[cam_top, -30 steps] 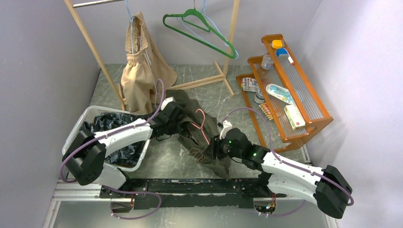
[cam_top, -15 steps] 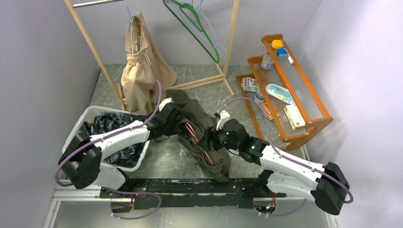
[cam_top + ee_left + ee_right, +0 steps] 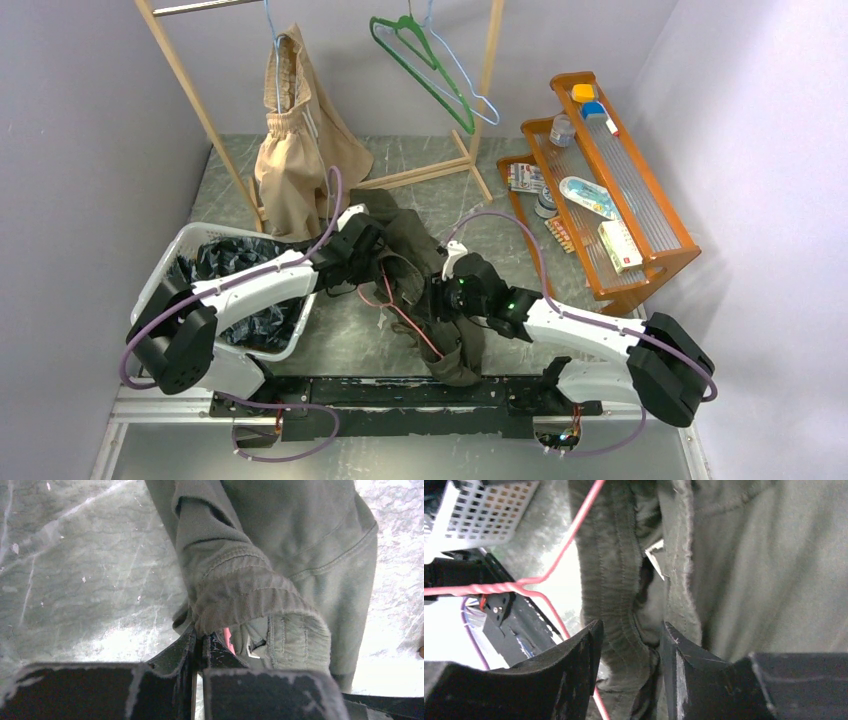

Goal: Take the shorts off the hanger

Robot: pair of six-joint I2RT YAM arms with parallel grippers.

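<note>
Olive green shorts (image 3: pixel 410 240) lie crumpled on the table between my two arms, with a pink wire hanger (image 3: pixel 400 310) partly out of them. My left gripper (image 3: pixel 378 262) is shut on the ribbed waistband (image 3: pixel 240 590); a sliver of the pink hanger (image 3: pixel 227 637) shows beside its fingers. My right gripper (image 3: pixel 432 300) has its jaws half open at another stretch of the gathered waistband (image 3: pixel 624 595), which fills the gap. The pink hanger (image 3: pixel 569 540) runs past its left finger. Light beige shorts (image 3: pixel 290 140) hang from a blue hanger on the wooden rack (image 3: pixel 190 90).
A white basket (image 3: pixel 165 265) at the left holds dark patterned shorts (image 3: pixel 215 260). A bare green hanger (image 3: pixel 420 60) and a blue one hang on the rack's right side. An orange shelf (image 3: pixel 640 200) with small items stands at the right.
My right gripper has shifted left toward the left gripper, and its jaws have closed a little. The pink hanger has slid further out toward the near edge. The green hanger is swinging.
</note>
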